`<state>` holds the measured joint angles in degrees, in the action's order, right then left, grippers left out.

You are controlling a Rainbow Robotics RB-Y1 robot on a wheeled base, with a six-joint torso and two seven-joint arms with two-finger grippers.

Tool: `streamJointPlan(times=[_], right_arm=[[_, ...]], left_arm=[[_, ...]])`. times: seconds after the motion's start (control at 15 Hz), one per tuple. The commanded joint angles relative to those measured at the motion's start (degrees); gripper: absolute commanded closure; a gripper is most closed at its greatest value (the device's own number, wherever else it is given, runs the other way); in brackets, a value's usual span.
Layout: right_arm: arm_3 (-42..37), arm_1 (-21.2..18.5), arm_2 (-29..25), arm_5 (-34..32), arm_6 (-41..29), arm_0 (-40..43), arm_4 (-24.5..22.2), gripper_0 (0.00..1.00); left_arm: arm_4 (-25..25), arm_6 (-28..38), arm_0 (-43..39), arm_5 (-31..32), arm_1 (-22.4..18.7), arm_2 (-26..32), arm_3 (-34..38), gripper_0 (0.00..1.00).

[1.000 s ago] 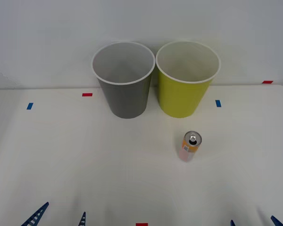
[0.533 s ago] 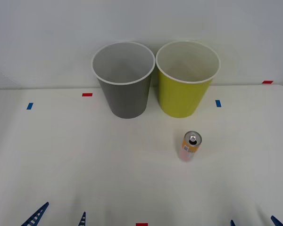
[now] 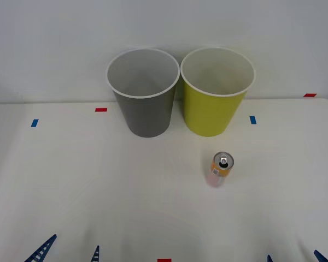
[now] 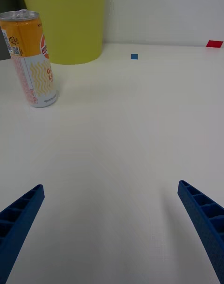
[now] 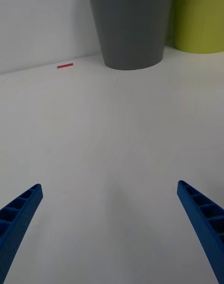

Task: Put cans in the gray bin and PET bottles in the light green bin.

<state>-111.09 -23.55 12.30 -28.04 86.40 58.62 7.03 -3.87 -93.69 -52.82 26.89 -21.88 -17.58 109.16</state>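
Observation:
One can (image 3: 221, 169) stands upright on the white table, silver top, orange band, pale lower body; it also appears in the right wrist view (image 4: 32, 60). Behind it stand the gray bin (image 3: 144, 93) (image 5: 130, 24) and, to its right, the light green bin (image 3: 216, 90) (image 4: 65, 20) (image 5: 199, 17), side by side at the table's back. My left gripper (image 3: 70, 252) (image 5: 109, 232) is open at the front left edge. My right gripper (image 3: 294, 257) (image 4: 109, 232) is open at the front right, well short of the can. No PET bottles are in view.
Small red tape marks (image 3: 101, 109) and blue tape marks (image 3: 253, 119) dot the white table (image 3: 98, 185). A white wall rises right behind the bins. Bare tabletop lies between my left gripper and the gray bin.

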Motion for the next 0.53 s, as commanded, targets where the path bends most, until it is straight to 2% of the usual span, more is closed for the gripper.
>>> streamJointPlan(times=[0.07,0.53], right_arm=[[0.0,0.0,0.0,0.0,0.0,0.0,0.0,0.0],[0.0,0.0,0.0,0.0,0.0,0.0,0.0,0.0]], left_arm=[[0.0,0.0,0.0,0.0,0.0,0.0,0.0,0.0],[0.0,0.0,0.0,0.0,0.0,0.0,0.0,0.0]])
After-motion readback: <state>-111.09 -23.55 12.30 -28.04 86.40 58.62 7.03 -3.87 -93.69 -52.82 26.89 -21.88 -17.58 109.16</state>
